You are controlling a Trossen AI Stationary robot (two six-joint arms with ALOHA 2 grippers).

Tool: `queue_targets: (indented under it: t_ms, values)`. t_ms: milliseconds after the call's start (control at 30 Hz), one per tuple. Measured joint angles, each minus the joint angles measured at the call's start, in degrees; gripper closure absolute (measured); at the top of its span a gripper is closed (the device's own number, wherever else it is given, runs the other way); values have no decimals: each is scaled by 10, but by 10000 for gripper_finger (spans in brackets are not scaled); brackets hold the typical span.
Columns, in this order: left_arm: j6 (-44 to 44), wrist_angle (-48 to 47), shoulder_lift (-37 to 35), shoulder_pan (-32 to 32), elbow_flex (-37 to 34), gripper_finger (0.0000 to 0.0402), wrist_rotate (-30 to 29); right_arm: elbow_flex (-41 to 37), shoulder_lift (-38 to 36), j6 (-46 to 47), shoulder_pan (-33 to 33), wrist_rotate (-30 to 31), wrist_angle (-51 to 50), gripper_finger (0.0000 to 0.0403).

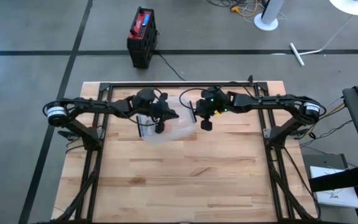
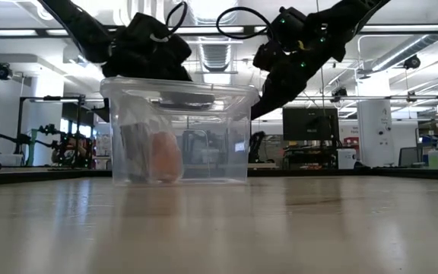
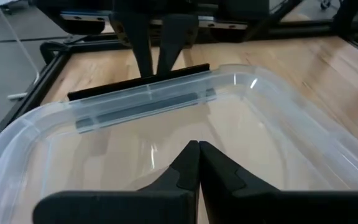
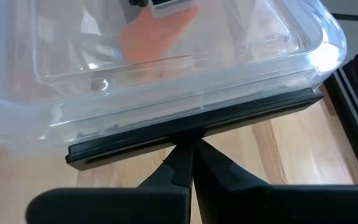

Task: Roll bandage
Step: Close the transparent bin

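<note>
From above, one clear plastic box sits on the wooden table, and everything else is placed from it. Two arms reach in: the left gripper is over the box's left part, and the right gripper is just beside its right edge. One red and black case stands on the floor well beyond the box.

At table height, the one box holds one orange bandage roll, standing on the box's floor next to one dark upright object that I cannot identify. The left gripper is just above the box's rim; the right gripper hangs beside the box's right wall.

In the left wrist view, the left gripper has its two fingers pressed together, holding nothing, over the box's clear lid. One dark latch bar runs along the far rim.

In the right wrist view, the right gripper is likewise closed, its tips meeting at one dark latch bar on the box's edge; whether it grips the bar I cannot tell. The orange roll shows through the wall.
</note>
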Motion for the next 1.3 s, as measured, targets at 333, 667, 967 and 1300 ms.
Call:
queue_targets:
  t_ms: [333, 667, 967, 1300]
  values:
    - [-24, 38, 37, 0, -6, 349, -28, 18, 2, 37, 4, 21, -32, 403]
    - [-35, 97, 72, 0, -6, 281, -28, 155, 51, -15, 31, 70, -249, 403]
    - [-48, 100, 75, 0, -6, 243, -37, 326, 158, -84, 40, 75, -437, 403]
    - [-64, 97, 75, 2, -6, 237, -44, 435, 206, -95, 67, 78, -535, 403]
